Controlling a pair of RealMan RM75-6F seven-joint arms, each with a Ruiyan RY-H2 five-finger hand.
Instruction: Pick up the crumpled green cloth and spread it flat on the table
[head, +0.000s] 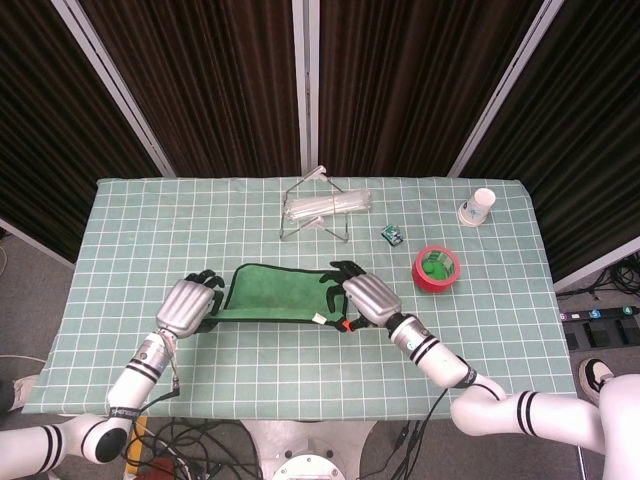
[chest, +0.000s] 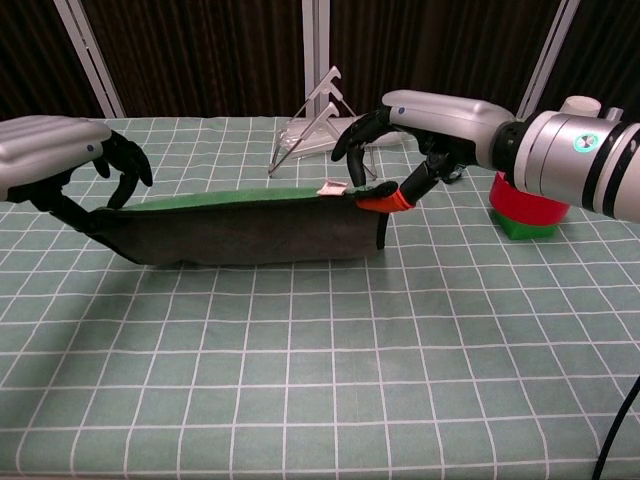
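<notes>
The green cloth (head: 277, 291) with a dark underside (chest: 240, 232) is stretched out between my two hands, low over the checked table (head: 300, 350). My left hand (head: 188, 303) pinches its left corner; in the chest view this left hand (chest: 55, 160) shows at the left edge. My right hand (head: 365, 298) pinches the right corner by the white tag, and the same right hand (chest: 420, 135) appears above the cloth's right end. The far part of the cloth lies on the table while the near edge hangs from the held corners.
A clear plastic bundle on a wire stand (head: 325, 207) sits at the back centre. A red tape roll (head: 437, 268) lies right of my right hand, with a small dark object (head: 391, 235) and a paper cup (head: 479, 206) beyond it.
</notes>
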